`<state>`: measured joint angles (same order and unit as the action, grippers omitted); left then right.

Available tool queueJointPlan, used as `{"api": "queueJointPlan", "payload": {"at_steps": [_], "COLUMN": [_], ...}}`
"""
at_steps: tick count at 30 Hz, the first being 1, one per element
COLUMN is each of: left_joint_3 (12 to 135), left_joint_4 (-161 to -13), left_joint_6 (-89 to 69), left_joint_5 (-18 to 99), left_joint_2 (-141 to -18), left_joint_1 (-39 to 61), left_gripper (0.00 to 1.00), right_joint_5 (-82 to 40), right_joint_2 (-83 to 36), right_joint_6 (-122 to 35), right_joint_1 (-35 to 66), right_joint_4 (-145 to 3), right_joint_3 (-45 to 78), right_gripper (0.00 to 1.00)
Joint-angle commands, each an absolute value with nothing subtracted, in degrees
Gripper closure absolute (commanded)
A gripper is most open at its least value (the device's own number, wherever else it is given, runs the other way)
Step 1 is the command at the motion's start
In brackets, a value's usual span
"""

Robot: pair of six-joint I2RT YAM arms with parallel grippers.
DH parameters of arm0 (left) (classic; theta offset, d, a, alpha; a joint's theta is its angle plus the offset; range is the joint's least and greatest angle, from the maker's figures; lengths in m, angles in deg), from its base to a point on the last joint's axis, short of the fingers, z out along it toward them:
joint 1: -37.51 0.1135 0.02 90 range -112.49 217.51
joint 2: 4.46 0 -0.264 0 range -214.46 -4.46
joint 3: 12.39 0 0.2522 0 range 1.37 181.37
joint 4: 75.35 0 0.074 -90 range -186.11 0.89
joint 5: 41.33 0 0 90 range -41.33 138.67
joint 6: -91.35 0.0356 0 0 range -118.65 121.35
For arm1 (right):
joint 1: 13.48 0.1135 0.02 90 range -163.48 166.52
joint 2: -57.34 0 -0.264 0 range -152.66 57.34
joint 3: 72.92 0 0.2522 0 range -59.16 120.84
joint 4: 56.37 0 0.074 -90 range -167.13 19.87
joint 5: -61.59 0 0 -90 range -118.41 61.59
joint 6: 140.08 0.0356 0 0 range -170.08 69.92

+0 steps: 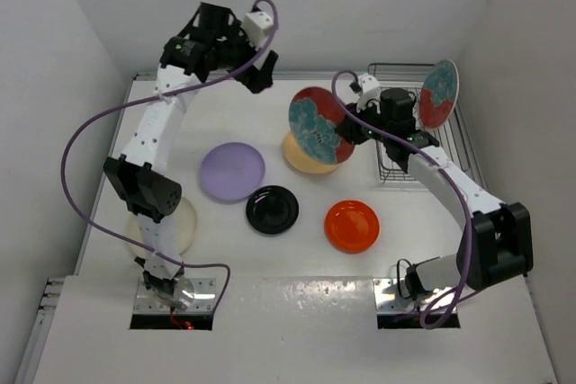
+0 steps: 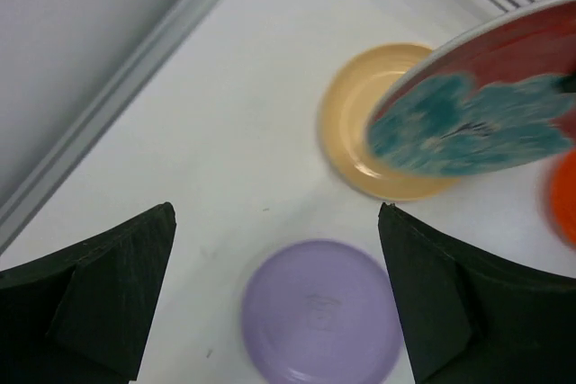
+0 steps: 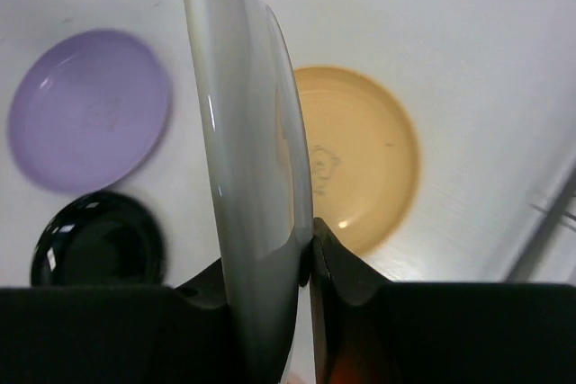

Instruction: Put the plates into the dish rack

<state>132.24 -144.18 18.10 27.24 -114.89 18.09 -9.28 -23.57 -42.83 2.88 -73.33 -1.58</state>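
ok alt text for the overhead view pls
The right fingers grip a red plate with teal flowers above the table near the dish rack, where a matching plate stands. A lavender plate, yellow plate, black plate and orange plate lie flat; the left fingers hang open.

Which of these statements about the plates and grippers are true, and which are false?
1. The right gripper clamps a flowered red plate by its rim. True.
2. The left gripper is shut on the purple plate. False: it is open and empty, and that plate lies on the table.
3. Another flowered plate stands in the rack. True.
4. The black plate is stacked on the orange plate. False: they lie side by side, apart.
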Motion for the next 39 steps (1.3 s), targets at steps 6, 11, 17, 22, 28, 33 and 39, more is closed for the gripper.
{"api": "queueJointPlan", "payload": {"at_steps": [6,11,17,22,28,33,39], "left_joint_3": [133.57,126.89,120.82,119.67,119.15,119.15,117.56], "left_joint_4": [-138.86,-138.33,-137.8,-137.28,-137.28,-137.28,-137.28], "left_joint_6": [11.9,13.12,13.74,13.74,13.74,13.74,14.27], "left_joint_5": [37.33,39.0,39.53,39.53,38.91,38.39,38.39], "left_joint_2": [-112.13,-111.51,-110.98,-112.12,-114.05,-114.58,-114.58], "left_joint_1": [26.79,29.25,30.83,31.97,32.5,33.03,34.17], "left_gripper": [0.0,0.0,0.0,0.0,0.0,0.0,0.0], "right_joint_5": [-35.15,-50.28,-53.38,-51.8,-51.44,-50.65,-46.08], "right_joint_2": [-17.89,-20.71,-29.05,-36.0,-41.54,-44.44,-47.52], "right_joint_6": [-40.66,-48.13,-54.65,-55.7,-57.9,-55.79,-51.05], "right_joint_1": [-5.47,-11.36,-17.68,-19.98,-20.42,-21.03,-22.09], "right_joint_4": [-62.3,-58.36,-52.64,-50.79,-48.25,-48.16,-51.14], "right_joint_3": [9.91,12.56,16.15,18.79,20.38,19.15,19.85], "right_gripper": [1.0,1.0,1.0,1.0,1.0,1.0,1.0]}}
